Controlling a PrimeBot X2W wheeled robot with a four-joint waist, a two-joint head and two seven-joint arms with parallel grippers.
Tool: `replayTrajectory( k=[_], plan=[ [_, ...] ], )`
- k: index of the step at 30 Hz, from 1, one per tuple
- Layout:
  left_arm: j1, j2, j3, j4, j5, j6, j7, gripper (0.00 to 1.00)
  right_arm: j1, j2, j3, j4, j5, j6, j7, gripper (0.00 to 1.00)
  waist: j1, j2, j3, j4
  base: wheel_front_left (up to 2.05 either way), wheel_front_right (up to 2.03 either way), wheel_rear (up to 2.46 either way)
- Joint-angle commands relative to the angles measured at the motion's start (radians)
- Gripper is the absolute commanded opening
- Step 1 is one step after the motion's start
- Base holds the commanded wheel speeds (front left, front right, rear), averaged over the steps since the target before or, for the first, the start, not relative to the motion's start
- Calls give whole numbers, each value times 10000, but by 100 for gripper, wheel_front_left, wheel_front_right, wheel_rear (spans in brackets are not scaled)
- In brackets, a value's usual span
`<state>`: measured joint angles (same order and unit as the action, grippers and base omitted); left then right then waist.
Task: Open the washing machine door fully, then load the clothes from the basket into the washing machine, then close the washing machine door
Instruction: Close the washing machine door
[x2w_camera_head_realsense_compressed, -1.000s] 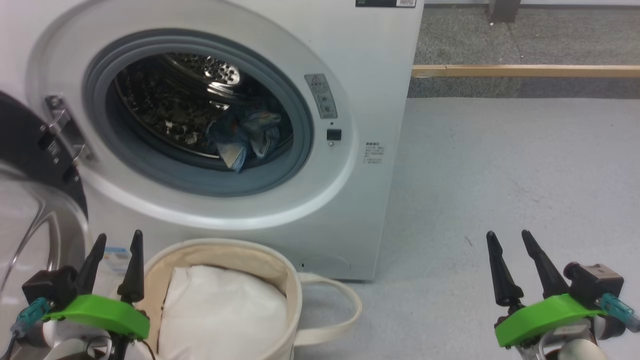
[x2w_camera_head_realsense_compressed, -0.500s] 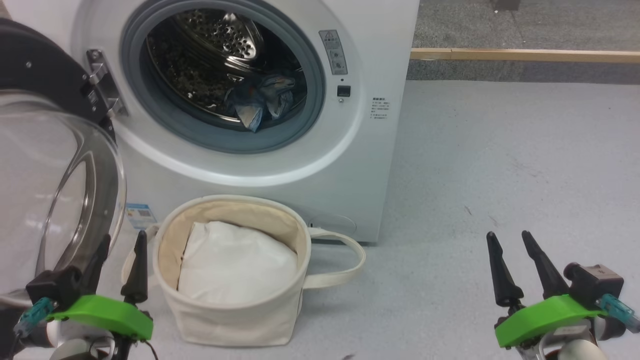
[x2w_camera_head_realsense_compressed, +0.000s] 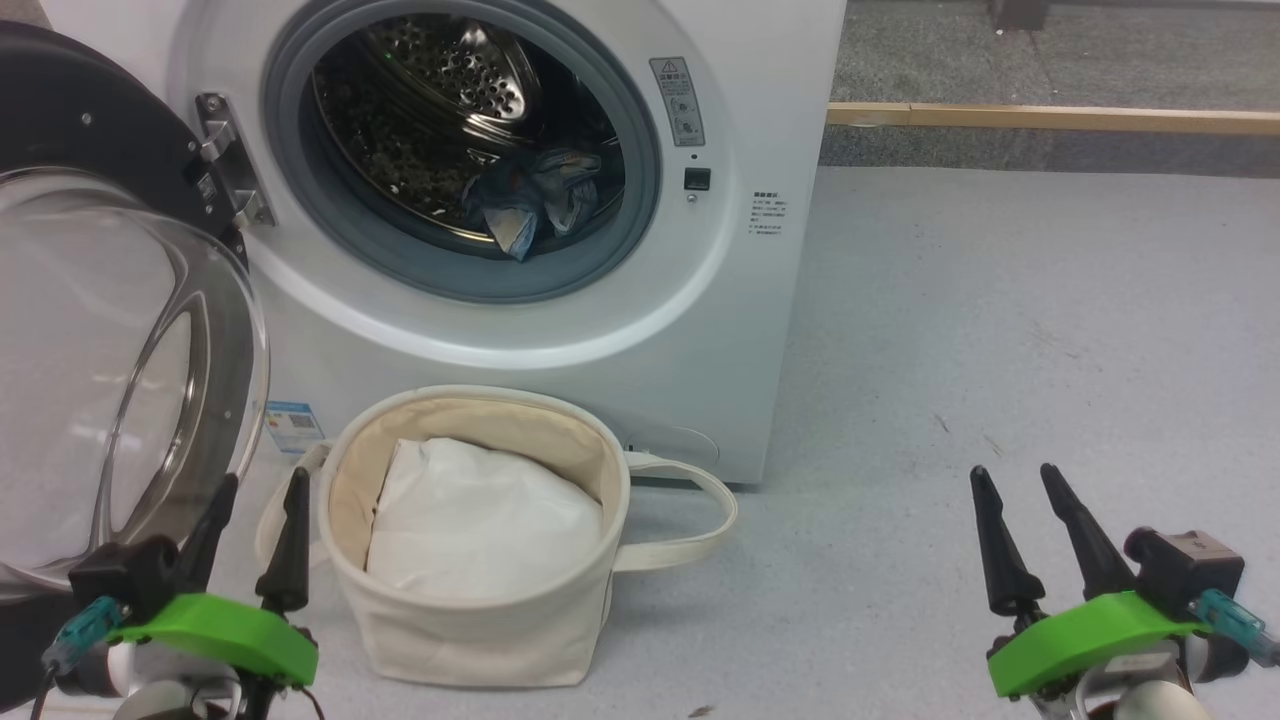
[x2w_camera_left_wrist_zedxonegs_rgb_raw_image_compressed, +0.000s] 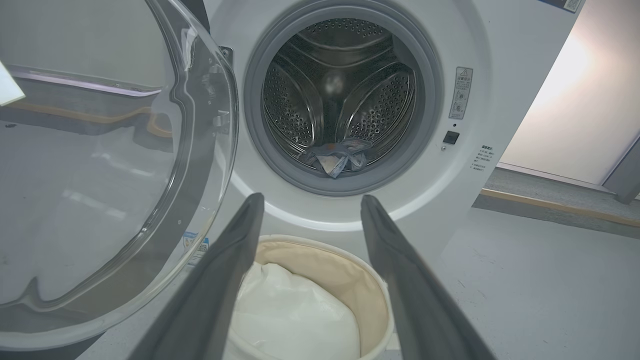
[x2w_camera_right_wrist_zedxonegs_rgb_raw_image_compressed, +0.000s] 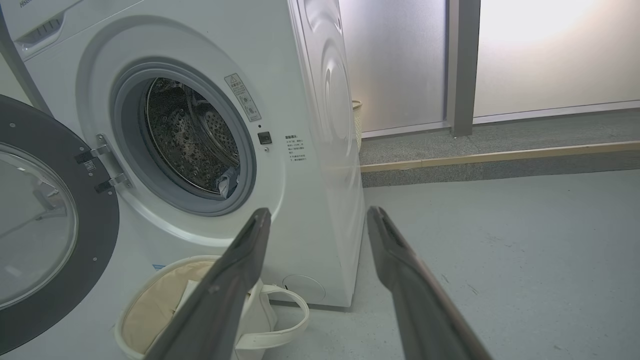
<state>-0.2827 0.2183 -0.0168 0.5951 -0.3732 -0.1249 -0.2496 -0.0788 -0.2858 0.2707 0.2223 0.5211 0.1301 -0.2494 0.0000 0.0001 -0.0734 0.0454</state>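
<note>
Floor: pale grey, with a wooden strip along its far edge.
Washing machine: white, its drum exposed.
Washing machine door: swung wide open to the left.
Clothes: blue heap low at the drum's front.
Basket: just before the machine, holding a white bundle.
Left gripper: fingers spread, empty, beside the basket.
Right gripper: fingers spread, empty, over bare floor.

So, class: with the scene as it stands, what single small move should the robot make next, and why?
Probably bring the left gripper toward the washing machine door to start swinging it shut. The clothes already lie inside the washing machine, the basket shows just a white bundle, and the door stands wide open beside that open gripper.
</note>
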Motion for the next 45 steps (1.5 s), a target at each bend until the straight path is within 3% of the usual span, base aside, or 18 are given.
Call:
replayTrajectory(
  k=[1, 26, 35, 39, 45],
  plan=[
    [-290, 286, 323, -243, -49, -58, -122, 100, -332, -83, 136, -243, 84, 6, -124, 100, 0, -1, -11, 18, 0, 0, 0],
    [-275, 287, 558, -142, -129, -58, -122, 100, -178, 56, 136, -236, 103, 6, -124, 100, 0, -1, -72, 447, 0, 0, 0],
    [-297, 194, 875, -162, 350, 290, -122, 100, -144, 173, 92, -216, 113, 6, -124, 100, 0, -1, -114, 1174, 0, 0, 0],
    [-347, 232, 966, -70, 689, 705, -122, 100, -123, 223, 78, -191, 136, 6, -124, 100, 0, -1, -147, 1613, 0, 0, 0],
    [-462, 310, 928, -142, 1020, 771, -122, 100, -85, 294, 92, -134, 177, 6, -124, 100, 0, -1, -199, 2546, 0, 0, 0]
  ],
)
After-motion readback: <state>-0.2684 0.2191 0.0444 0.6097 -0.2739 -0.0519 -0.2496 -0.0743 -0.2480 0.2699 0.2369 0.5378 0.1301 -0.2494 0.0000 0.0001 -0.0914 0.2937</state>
